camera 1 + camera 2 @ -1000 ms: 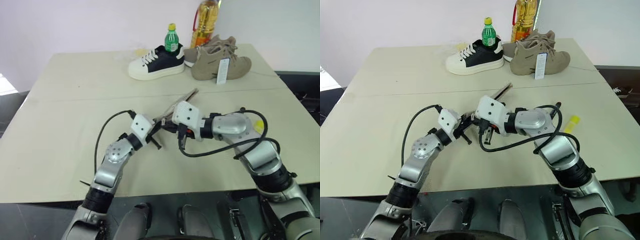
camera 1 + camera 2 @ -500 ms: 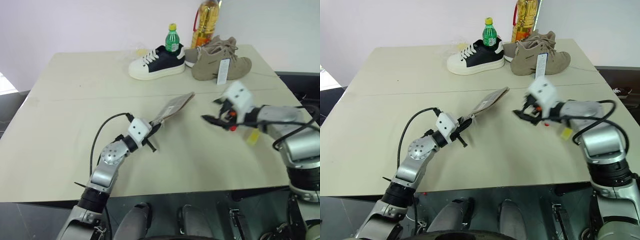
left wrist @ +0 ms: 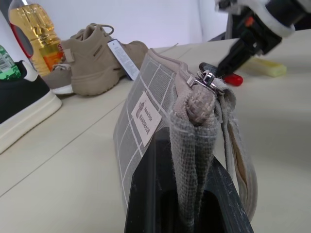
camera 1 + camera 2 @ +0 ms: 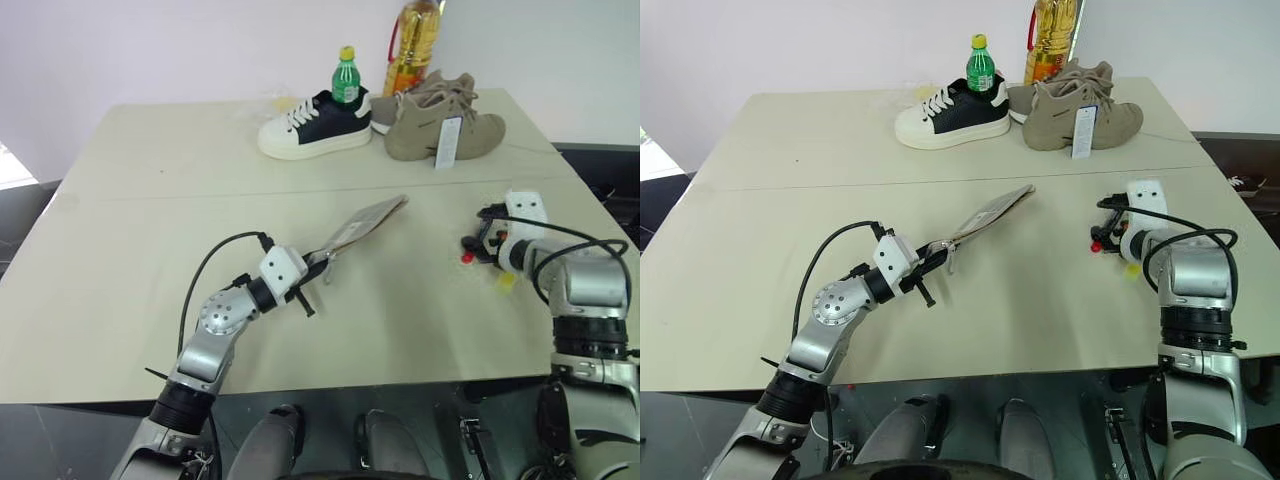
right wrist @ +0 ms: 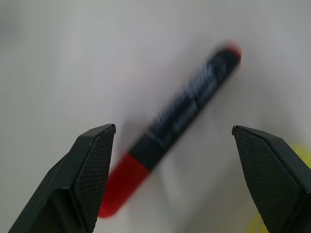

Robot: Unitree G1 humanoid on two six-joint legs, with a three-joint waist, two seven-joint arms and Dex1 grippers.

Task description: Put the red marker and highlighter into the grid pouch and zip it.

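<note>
The slim black red-ended marker (image 5: 172,124) lies on the beige table (image 4: 150,220) at the right, between the right gripper's (image 5: 177,174) spread fingers, untouched; the left gripper (image 4: 923,268) is clamped on the grey white-gridded fabric pouch (image 3: 146,114), centre; the stubby yellow highlighter (image 4: 506,281) lies just beside the marker.

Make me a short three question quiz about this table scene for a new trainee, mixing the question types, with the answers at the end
1. True or false: the left gripper is shut on the grid pouch.
2. What lies on the table between the right gripper's open fingers? A) the highlighter B) the red marker C) a green bottle
3. Fill in: the highlighter lies on the table beside the right ____.

Key
1. True: its fingers pinch one end of the pouch.
2. B: the red marker lies there, not yet gripped.
3. gripper
</note>
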